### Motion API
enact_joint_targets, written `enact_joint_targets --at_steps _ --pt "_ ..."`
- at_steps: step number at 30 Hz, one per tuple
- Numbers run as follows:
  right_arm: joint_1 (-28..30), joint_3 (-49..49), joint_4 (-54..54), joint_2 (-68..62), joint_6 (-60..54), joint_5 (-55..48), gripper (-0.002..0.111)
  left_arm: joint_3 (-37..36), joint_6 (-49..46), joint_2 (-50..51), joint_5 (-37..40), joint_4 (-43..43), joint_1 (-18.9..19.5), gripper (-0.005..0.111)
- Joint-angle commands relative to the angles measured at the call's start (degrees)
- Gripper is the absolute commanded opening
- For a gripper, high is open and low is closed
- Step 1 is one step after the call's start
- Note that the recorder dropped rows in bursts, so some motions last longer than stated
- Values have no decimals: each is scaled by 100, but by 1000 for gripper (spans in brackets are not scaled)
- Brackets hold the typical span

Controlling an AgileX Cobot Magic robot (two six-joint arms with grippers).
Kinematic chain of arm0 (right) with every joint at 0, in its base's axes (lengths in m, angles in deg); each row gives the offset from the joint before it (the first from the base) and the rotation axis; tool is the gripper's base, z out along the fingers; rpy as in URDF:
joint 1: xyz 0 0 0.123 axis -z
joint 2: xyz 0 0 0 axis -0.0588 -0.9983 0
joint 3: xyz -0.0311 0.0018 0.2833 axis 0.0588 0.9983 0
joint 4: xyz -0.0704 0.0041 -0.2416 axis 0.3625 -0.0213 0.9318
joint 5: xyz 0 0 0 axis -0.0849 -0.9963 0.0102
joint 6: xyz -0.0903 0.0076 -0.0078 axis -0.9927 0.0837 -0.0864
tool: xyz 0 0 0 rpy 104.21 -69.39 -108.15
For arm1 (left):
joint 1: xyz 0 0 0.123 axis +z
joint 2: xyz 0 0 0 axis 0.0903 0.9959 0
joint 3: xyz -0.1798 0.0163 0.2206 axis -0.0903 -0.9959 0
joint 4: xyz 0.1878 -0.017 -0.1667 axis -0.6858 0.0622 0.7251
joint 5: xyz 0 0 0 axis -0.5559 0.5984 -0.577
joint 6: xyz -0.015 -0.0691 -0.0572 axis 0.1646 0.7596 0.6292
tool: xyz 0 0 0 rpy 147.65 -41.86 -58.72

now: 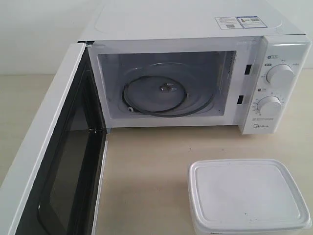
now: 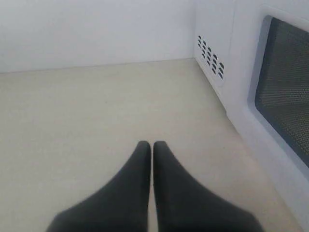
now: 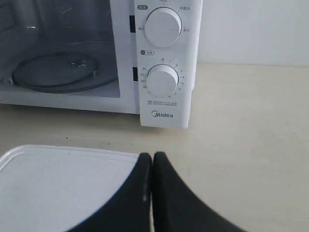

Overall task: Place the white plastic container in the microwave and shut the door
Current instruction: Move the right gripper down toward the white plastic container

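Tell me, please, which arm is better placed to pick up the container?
Right, probably. The right gripper, shut, sits at the container's corner, facing the microwave's control panel. The left gripper, also shut, is over the table outside the open door, with no container in its view.

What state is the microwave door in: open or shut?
Open. The door stands swung wide from the microwave, baring the glass turntable inside, with nothing on it.

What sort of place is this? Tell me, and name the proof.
Probably a kitchen-style test bench: a white Midea countertop microwave with its white door open, a lidded rectangular white plastic container, both on a pale wood-look tabletop.
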Motion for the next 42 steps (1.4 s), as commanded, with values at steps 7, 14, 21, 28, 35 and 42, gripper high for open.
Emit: enact_joint_targets --at_steps 7,14,21,28,35,42 --pt "26 -3 94 25 -524 1984 0 -22 -18 -12 3 50 24 4" --pt "26 -3 62 25 -389 4978 0 -22 -18 -12 3 50 24 4" --pt "26 -2016 831 25 2323 4563 0 -22 -18 -12 3 50 24 4" --pt "14 -3214 2092 -862 3713 -358 0 -22 -18 -12 3 50 24 4" --pt "2 -3214 -1367 -2017 714 -1696 0 -22 -18 -12 3 50 24 4" --pt "2 -3203 -3792 -2707 -1633 -3621 0 -22 -18 -12 3 50 24 4"
